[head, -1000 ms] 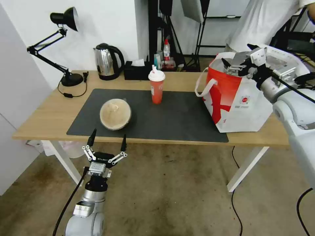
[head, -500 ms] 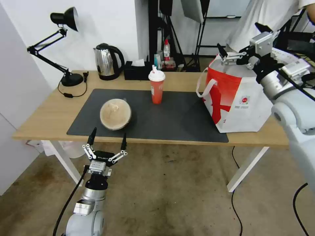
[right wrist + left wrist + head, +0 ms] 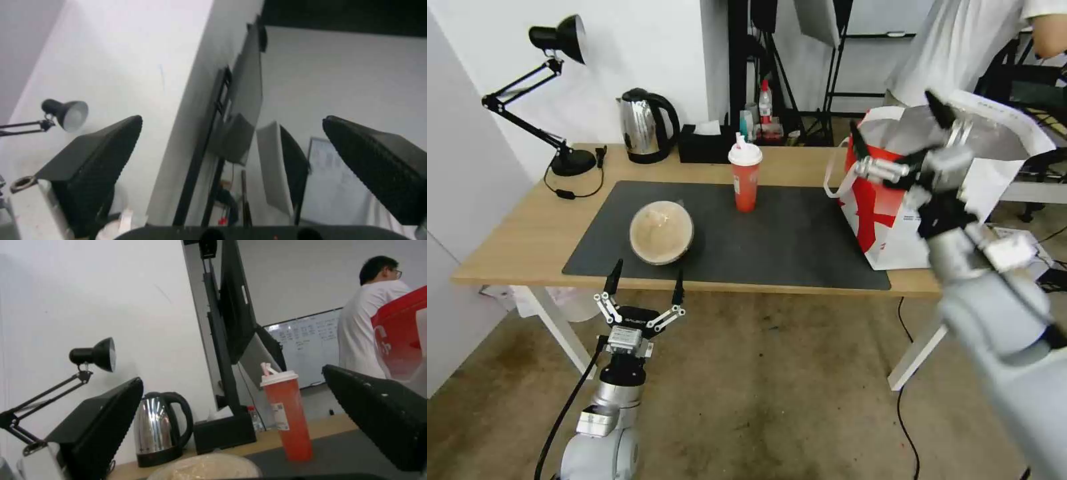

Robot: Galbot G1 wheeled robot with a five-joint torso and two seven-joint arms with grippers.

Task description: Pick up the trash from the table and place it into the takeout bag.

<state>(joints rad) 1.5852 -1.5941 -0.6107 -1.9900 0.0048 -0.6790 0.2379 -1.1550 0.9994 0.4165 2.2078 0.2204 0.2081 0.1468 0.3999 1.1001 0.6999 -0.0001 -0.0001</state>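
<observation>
Now the right gripper [image 3: 897, 137], fingers spread and empty, has pulled back from above the bag [image 3: 894, 220] to its near side. Left gripper [image 3: 644, 285] (also spread wide) waits unmoved above the table [image 3: 527, 227] edge. Bowl [image 3: 662, 233] and cup [image 3: 746, 177] remain on the mat [image 3: 787, 247].

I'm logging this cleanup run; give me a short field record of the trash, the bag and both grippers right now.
left gripper: open, above the table's near edge
right gripper: open, empty, in front of the takeout bag
clear-lidded bowl: on the mat
red drink cup: upright on the mat
takeout bag: standing open at the table's right end
</observation>
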